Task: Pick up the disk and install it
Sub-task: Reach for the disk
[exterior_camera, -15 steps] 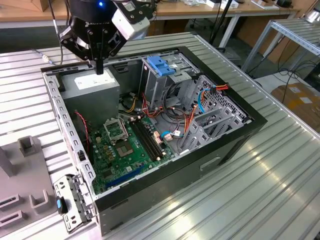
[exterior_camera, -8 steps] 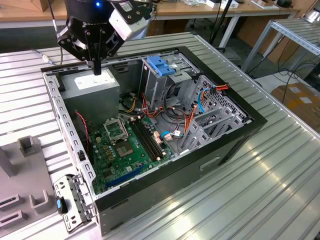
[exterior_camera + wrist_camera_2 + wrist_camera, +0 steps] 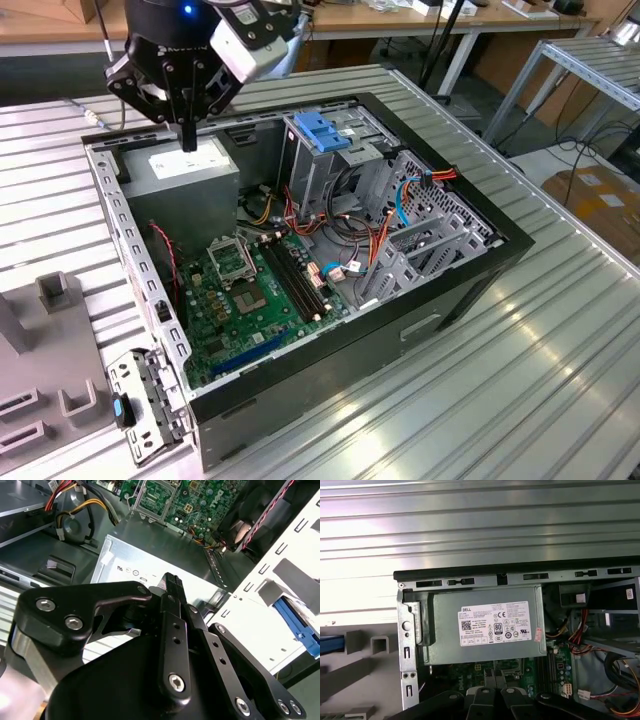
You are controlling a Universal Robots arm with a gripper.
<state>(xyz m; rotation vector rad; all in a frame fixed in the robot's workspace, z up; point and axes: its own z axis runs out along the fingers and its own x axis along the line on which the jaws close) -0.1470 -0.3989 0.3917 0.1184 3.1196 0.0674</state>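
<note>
Nearest the lens in both wrist views, the black linkage of the gripper (image 3: 172,582) is seen, with its two fingers drawn together and nothing held between them. In the exterior view it is hung point-down over the power supply (image 3: 180,175) (the grey box with the white sticker); whether the tips touch the box cannot be told.

The power supply is seated in one corner of an open computer case (image 3: 420,330), which is laid on its side near the middle of the ribbed metal worktop (image 3: 520,400). Beside the power supply, the green motherboard (image 3: 240,300) is exposed on the case floor. Past it, a tall grey drive cage (image 3: 310,175) is stood upright, topped by a light-blue latch (image 3: 322,130), and bundles of red, orange and blue cables are draped around it.

The disk is seen as a blue strip of its carrier in the first wrist view (image 3: 330,644) and in the second wrist view (image 3: 297,627). It is lodged at a grey fixture (image 3: 379,642) on the worktop, outside the case. The perforated rail (image 3: 407,655) of the case is set between it and the gripper, and the two are well apart.
</note>
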